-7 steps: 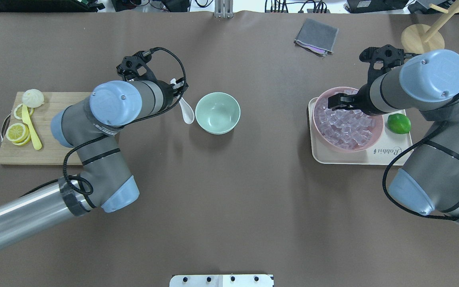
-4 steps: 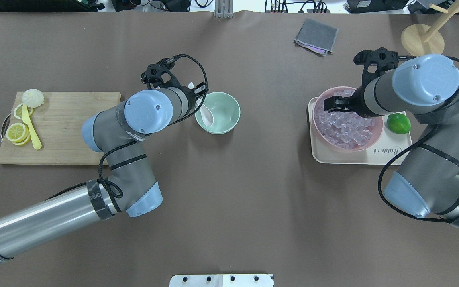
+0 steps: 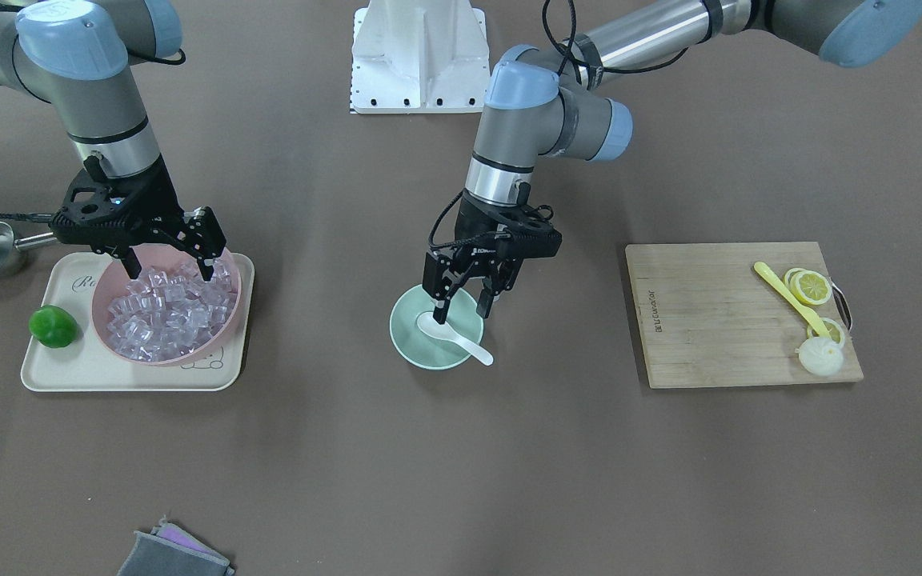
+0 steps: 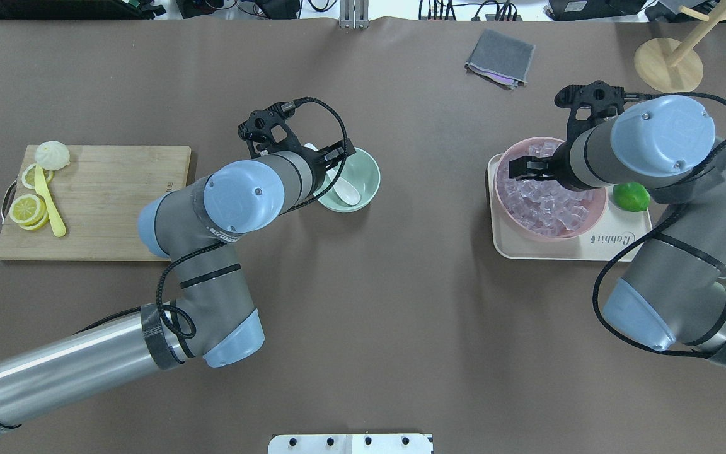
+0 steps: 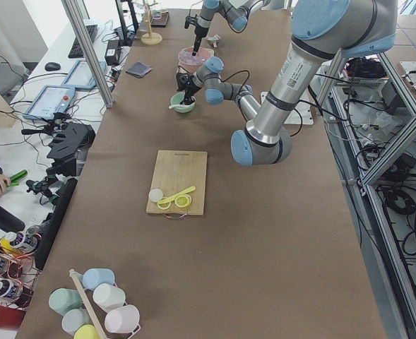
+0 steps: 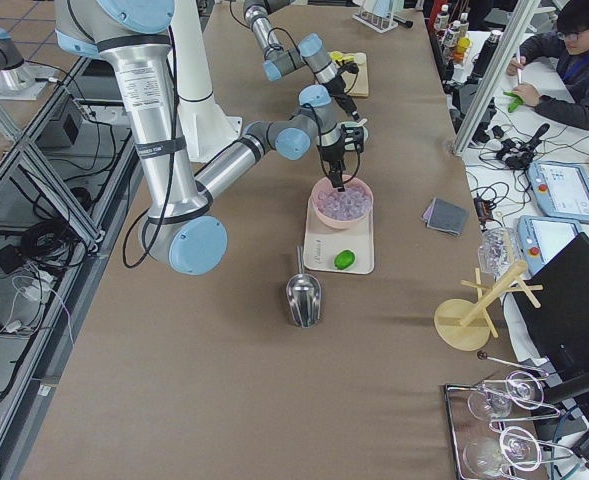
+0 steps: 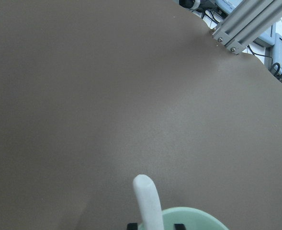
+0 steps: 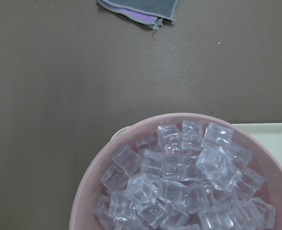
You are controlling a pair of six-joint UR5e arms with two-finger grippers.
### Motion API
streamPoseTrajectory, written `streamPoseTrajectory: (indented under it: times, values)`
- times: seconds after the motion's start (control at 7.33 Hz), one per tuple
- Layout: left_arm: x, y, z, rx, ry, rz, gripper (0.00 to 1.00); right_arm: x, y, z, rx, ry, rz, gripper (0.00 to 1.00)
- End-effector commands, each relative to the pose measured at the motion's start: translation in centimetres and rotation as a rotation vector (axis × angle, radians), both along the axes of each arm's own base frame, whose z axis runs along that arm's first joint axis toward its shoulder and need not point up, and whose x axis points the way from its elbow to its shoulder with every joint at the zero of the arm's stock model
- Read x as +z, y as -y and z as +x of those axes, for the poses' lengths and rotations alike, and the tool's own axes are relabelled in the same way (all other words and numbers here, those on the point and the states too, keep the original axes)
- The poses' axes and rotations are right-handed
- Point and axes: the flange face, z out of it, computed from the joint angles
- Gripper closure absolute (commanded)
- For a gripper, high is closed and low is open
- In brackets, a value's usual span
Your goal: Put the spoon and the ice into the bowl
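The spoon (image 3: 454, 338) lies in the bowl (image 3: 409, 340) mid-bench, left gripper (image 3: 461, 309) spread wide above it. The ice (image 3: 161, 316) fills the pink bowl (image 3: 100, 314) by the bench's right end, under the wide right gripper (image 3: 170, 274). Cubes look hard, light, slick: pinch a top one across flat faces.

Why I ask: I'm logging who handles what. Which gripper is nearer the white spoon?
Left. The left gripper hangs open directly over the spoon, which lies in the mint-green bowl; the right gripper is far off, over the pink bowl.
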Motion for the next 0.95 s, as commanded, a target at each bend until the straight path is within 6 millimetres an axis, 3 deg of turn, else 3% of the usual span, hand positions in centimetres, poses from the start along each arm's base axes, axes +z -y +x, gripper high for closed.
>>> streamPoseTrajectory:
  times: [0.0, 0.14, 0.41, 0.55, 0.82]
  values:
    - [1.1, 0.1, -6.6, 0.179, 0.119, 0.048, 0.01, 0.3, -0.8, -1.5, 0.033, -0.017, 0.002, 0.0]
    - [4.0, 0.4, -12.4, 0.267, 0.209, 0.128, 0.01, 1.1, -0.8, -2.2, 0.055, -0.041, 0.004, 0.03]
    - [13.3, 2.6, -21.5, 0.454, 0.34, 0.174, 0.0, 3.9, -0.1, -2.9, 0.086, -0.117, 0.009, 0.12]
    - [14.5, 2.8, -22.5, 0.455, 0.36, 0.175, 0.0, 4.2, -0.2, -3.0, 0.086, -0.128, 0.013, 0.17]
    - [14.5, 2.8, -22.4, 0.455, 0.36, 0.171, 0.0, 4.1, -0.4, -3.2, 0.073, -0.129, 0.021, 0.37]
